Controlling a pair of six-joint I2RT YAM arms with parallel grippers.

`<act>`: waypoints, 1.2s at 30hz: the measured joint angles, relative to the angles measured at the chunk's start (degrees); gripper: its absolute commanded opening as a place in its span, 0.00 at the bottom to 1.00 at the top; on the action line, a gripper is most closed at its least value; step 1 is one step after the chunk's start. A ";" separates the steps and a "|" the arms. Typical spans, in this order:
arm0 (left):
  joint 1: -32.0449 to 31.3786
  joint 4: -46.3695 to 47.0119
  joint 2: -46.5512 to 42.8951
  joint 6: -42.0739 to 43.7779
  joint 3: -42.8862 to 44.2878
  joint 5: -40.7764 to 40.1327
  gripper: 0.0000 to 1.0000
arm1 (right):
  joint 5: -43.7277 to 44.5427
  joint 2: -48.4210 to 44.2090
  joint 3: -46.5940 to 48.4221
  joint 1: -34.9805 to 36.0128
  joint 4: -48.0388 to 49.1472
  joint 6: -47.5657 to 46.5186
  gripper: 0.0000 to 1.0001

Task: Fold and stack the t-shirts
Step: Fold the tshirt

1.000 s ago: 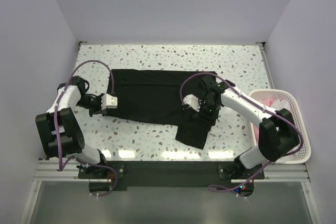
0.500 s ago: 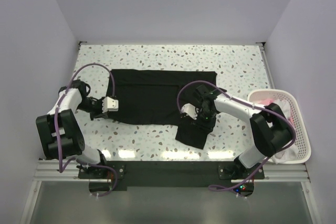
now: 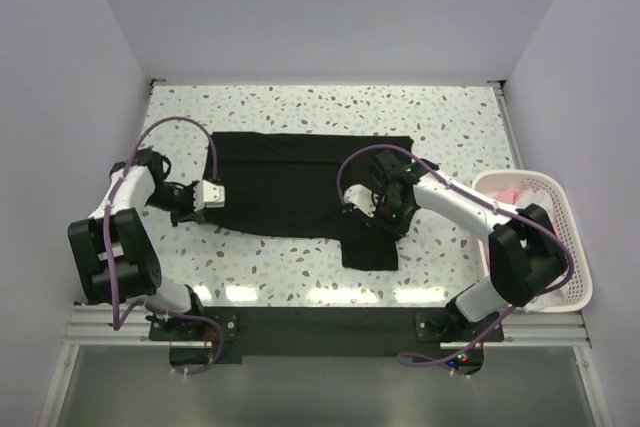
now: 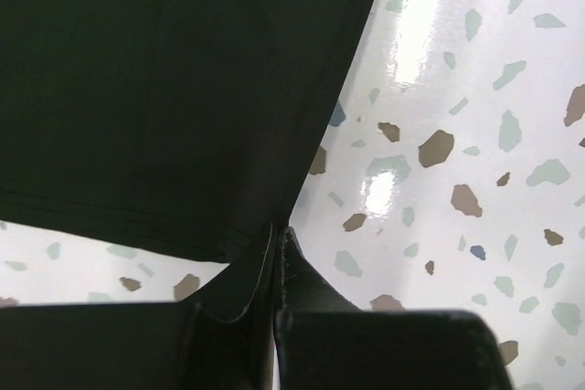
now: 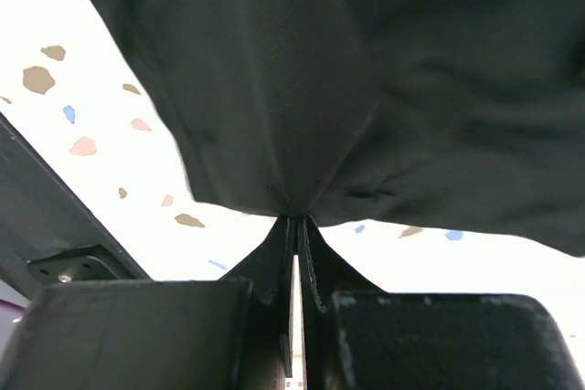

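Nearest the bases, a flap of the black t-shirt (image 3: 368, 247) pokes toward the near edge. Just past it the right gripper (image 5: 294, 219) is pinched tight on that fabric, and the left gripper (image 4: 279, 237) is clamped on the shirt's left hem corner. The rest lies flat mid-table (image 3: 450, 112). At the right edge, the white basket (image 3: 566, 215) holds some pink fabric (image 3: 514, 190).
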 measured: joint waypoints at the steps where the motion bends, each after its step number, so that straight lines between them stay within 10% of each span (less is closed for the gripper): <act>1: 0.00 -0.15 0.04 -0.07 0.87 0.04 0.00 | 0.00 -0.42 1.25 -0.15 -0.55 -0.20 0.00; 36: -0.81 3.32 17.46 -12.26 23.23 3.93 0.00 | -0.17 22.49 34.36 -12.70 -9.35 -12.39 0.00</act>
